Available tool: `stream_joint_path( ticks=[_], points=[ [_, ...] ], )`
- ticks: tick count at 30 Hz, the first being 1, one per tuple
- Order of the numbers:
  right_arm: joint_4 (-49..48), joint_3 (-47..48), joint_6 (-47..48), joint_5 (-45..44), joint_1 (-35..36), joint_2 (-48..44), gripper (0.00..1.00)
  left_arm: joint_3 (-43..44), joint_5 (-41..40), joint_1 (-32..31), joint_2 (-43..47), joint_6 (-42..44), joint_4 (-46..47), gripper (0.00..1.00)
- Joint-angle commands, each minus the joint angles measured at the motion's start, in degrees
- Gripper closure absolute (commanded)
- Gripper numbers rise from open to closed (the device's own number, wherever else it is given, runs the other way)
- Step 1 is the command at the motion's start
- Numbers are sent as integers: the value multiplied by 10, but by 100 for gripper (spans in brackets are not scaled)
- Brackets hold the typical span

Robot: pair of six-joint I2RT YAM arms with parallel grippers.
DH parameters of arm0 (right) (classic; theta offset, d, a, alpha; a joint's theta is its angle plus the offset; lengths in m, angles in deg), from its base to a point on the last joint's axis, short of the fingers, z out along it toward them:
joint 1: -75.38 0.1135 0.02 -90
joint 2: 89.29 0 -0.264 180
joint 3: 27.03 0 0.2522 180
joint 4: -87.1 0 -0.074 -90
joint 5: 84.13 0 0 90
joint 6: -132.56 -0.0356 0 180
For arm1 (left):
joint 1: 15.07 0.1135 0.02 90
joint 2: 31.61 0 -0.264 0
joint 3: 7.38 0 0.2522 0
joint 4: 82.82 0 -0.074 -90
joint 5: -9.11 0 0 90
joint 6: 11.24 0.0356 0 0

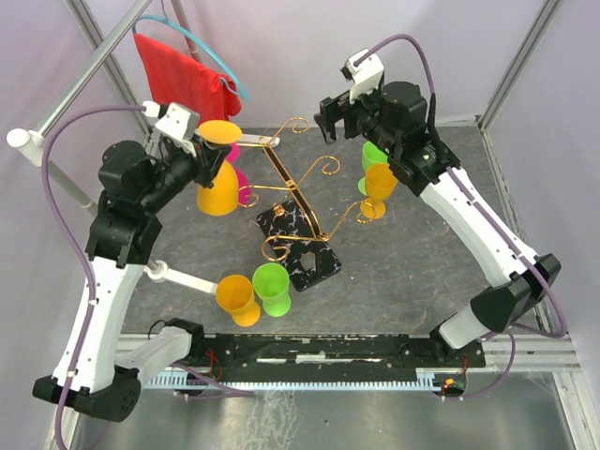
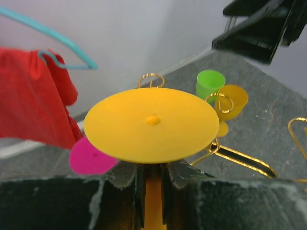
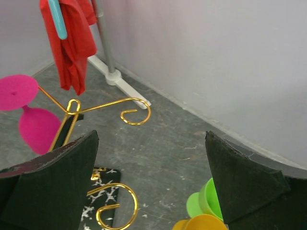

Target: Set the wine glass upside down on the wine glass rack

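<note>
My left gripper (image 1: 210, 157) is shut on the stem of an orange wine glass (image 1: 218, 187). It holds the glass upside down, foot up, at the far left beside the upper left arm of the gold wire wine glass rack (image 1: 298, 192). In the left wrist view the glass's round foot (image 2: 151, 124) fills the middle and its stem runs down between my gripper's (image 2: 152, 168) fingers. A pink glass (image 1: 241, 176) hangs upside down on the rack just behind it. My right gripper (image 1: 330, 120) is open and empty, high at the far right of the rack; its wrist view shows floor and part of the rack between its fingers (image 3: 57, 182).
A green glass (image 1: 373, 155) and an orange glass (image 1: 380, 178) are by the rack's right arm. An orange glass (image 1: 236, 296) and a green glass (image 1: 273, 287) stand near the front. A red cloth (image 1: 183, 80) hangs on a blue hanger at the far left. The rack's marbled base (image 1: 309, 262) sits mid-table.
</note>
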Motion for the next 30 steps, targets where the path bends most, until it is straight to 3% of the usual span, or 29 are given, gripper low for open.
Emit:
stream_joint_path(
  ticks=[1, 13, 24, 30],
  points=[
    [8, 59, -70, 42, 3, 15, 0, -32, -43, 3, 50, 22, -39, 97],
    [19, 66, -77, 41, 14, 42, 0, -199, -11, 3, 217, -14, -37, 97],
    [-1, 25, -47, 34, 15, 30, 0, -469, -2, 3, 360, -88, 212, 97],
    [-15, 5, -23, 34, 15, 20, 0, -543, 9, 3, 376, -113, 324, 97]
  ],
)
